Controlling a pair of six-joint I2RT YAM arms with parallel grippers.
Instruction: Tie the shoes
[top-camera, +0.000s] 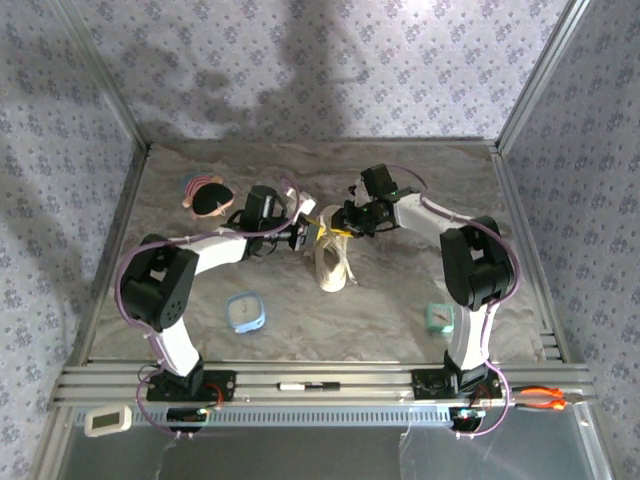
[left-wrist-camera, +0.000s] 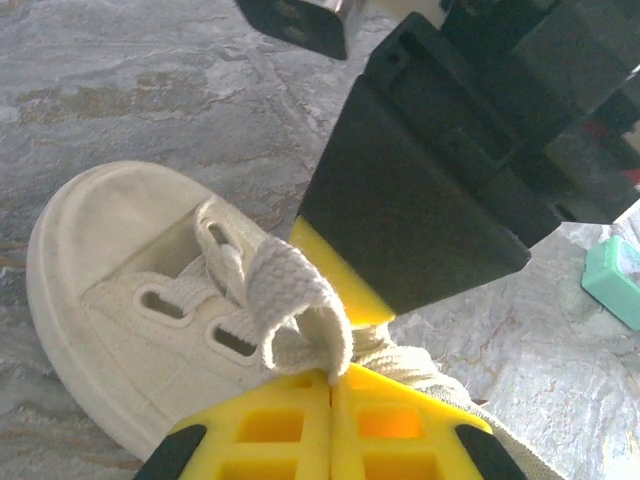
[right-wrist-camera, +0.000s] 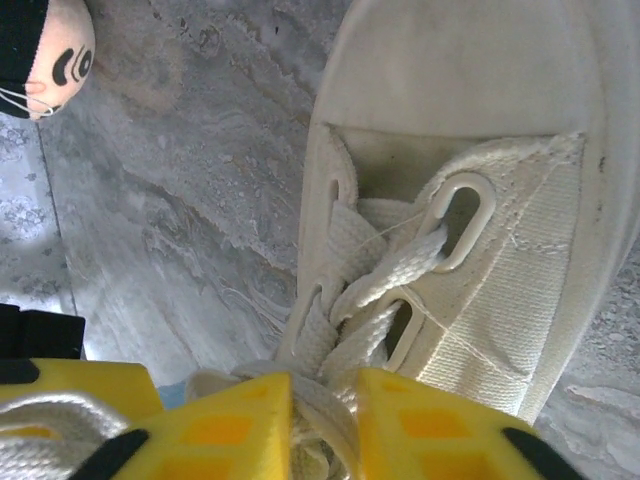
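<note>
Two end effectors met over the shoe (top-camera: 332, 265), lying mid-surface (top-camera: 420, 190). Left end effector (left-wrist-camera: 331, 385) was pressed together on a lace loop (left-wrist-camera: 300, 300), seemingly to keep it raised. Right end effector (right-wrist-camera: 322, 400) was closing on lace strands (right-wrist-camera: 318, 345) below the eyelets. Overhead view gave positions; wrist views resolved the grips.

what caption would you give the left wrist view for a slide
Left gripper pinches a lace loop above the cream shoe on a marbled table.
</note>
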